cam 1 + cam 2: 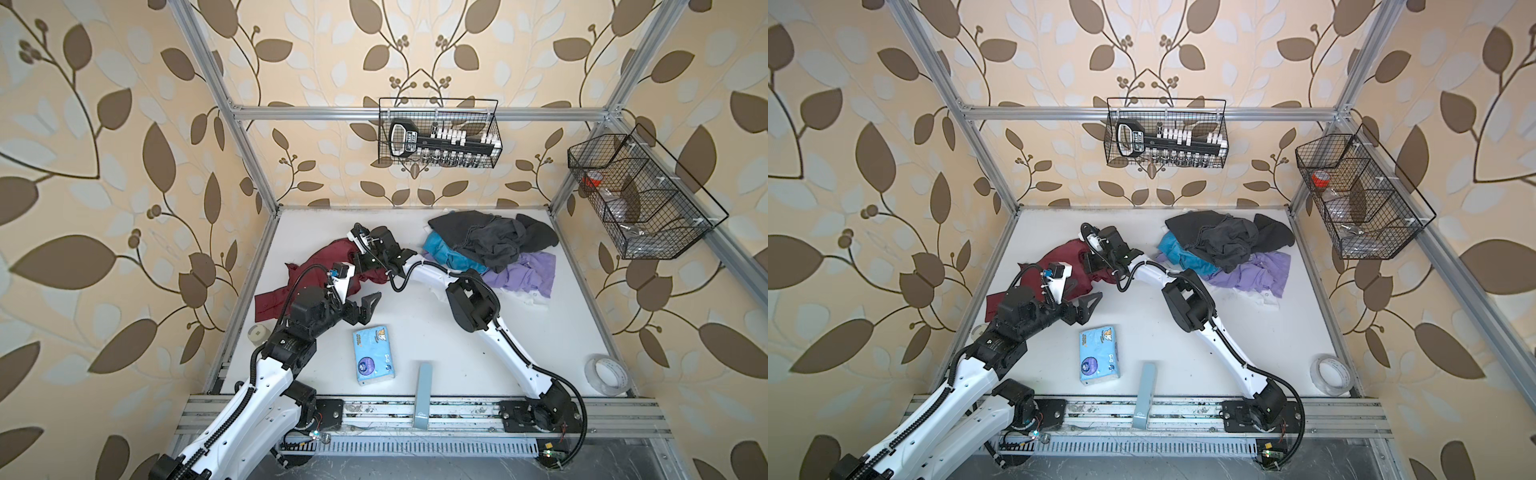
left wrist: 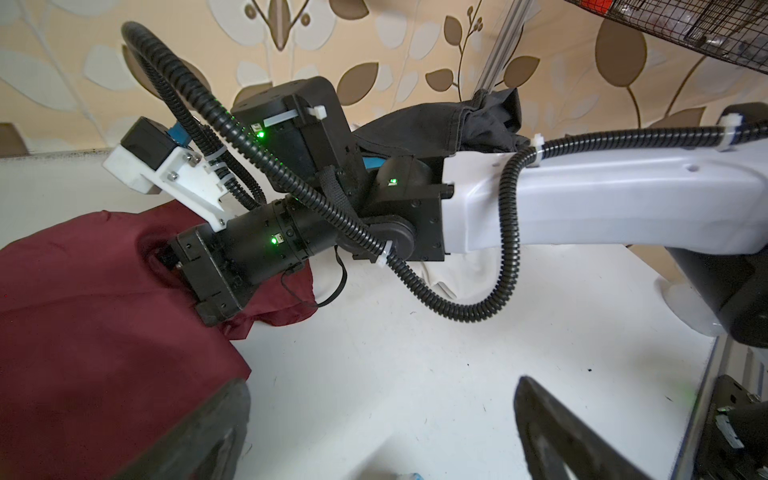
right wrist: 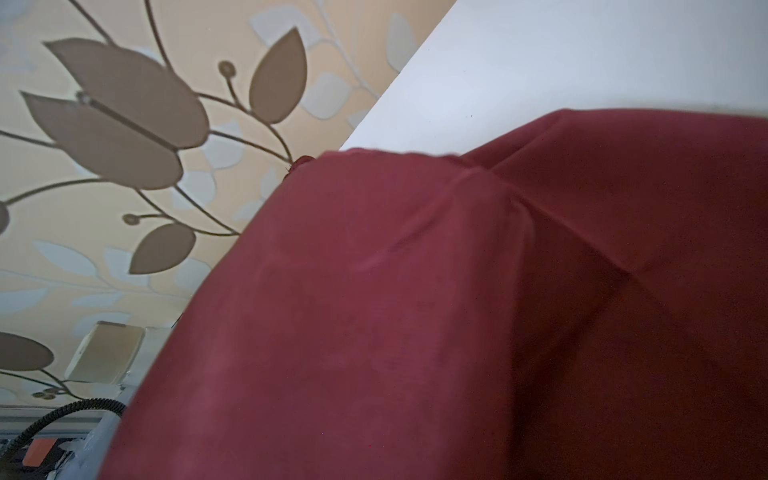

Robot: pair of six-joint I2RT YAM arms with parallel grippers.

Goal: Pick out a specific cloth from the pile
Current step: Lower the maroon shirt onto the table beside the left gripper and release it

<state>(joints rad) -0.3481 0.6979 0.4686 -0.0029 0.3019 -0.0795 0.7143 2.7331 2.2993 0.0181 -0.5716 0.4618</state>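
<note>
The maroon cloth (image 1: 316, 261) (image 1: 1059, 257) lies spread on the left of the white table, apart from the pile (image 1: 490, 245) (image 1: 1225, 245) of dark grey, turquoise and lilac garments at the back right. My right gripper (image 1: 356, 266) (image 1: 1090, 262) reaches across the middle and is sunk into the cloth (image 2: 83, 311), which puckers around its hidden fingers; it is shut on the fabric. Maroon fabric (image 3: 415, 311) fills the right wrist view. My left gripper (image 1: 368, 309) (image 1: 1089, 308) (image 2: 382, 424) hovers open over bare table beside the cloth's near edge, holding nothing.
A blue tissue pack (image 1: 372, 355) and a grey-blue bar (image 1: 424, 392) lie near the front edge. A clear tape roll (image 1: 606, 376) sits front right, a small roll (image 1: 258, 332) just inside the left rail. Wire baskets (image 1: 438, 133) (image 1: 640, 195) hang on the walls.
</note>
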